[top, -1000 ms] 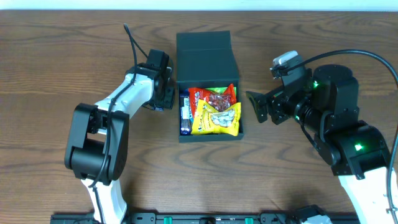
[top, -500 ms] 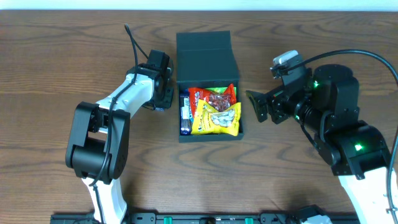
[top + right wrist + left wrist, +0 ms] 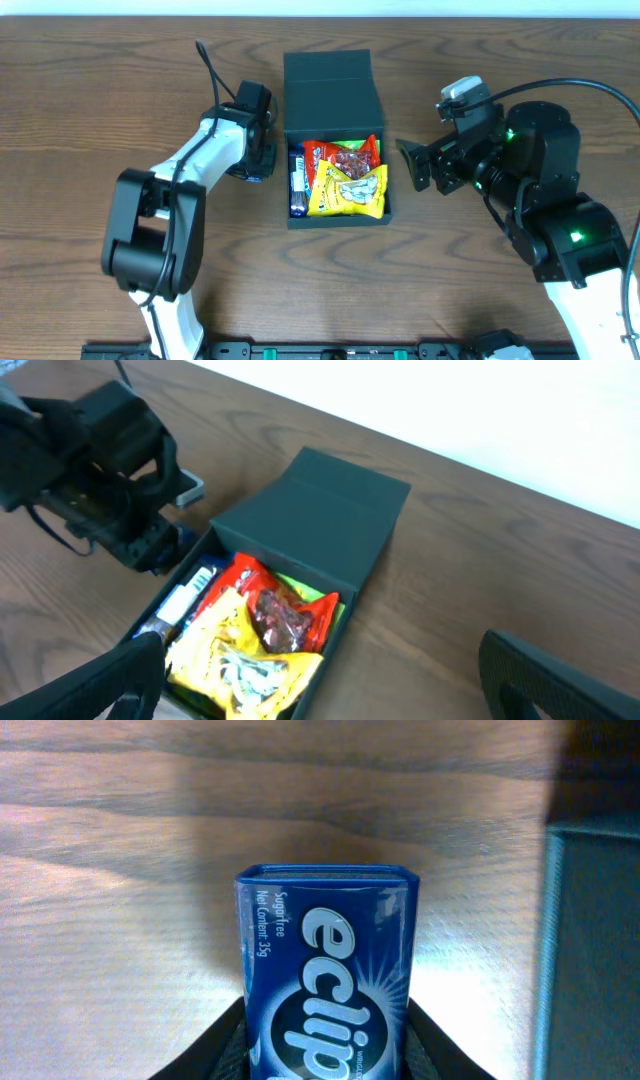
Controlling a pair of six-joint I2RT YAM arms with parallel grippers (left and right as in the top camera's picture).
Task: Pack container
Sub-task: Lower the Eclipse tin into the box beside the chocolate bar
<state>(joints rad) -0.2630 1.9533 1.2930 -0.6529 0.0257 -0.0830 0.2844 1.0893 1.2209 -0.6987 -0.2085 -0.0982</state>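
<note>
The container (image 3: 334, 88) is a dark green box standing open at mid-table, its flap lid folded back; its side wall (image 3: 592, 960) fills the right edge of the left wrist view. Inside lie a yellow packet (image 3: 349, 190), a red packet (image 3: 346, 156) and a blue-and-white bar (image 3: 297, 180). My left gripper (image 3: 254, 168) is just left of the box, shut on a blue Eclipse mint tin (image 3: 326, 970) that sits between both fingers. My right gripper (image 3: 412, 168) hovers to the right of the box, open and holding nothing, looking down at the container (image 3: 335, 510).
Brown wooden tabletop (image 3: 90, 110) all round. The left arm (image 3: 160, 215) reaches in from the front left and the right arm's bulky body (image 3: 545, 190) fills the right side. A white wall runs along the table's far edge (image 3: 520, 420).
My left jaws have narrowed onto the mint tin and now grip it. The right gripper has stayed wide open and has barely shifted.
</note>
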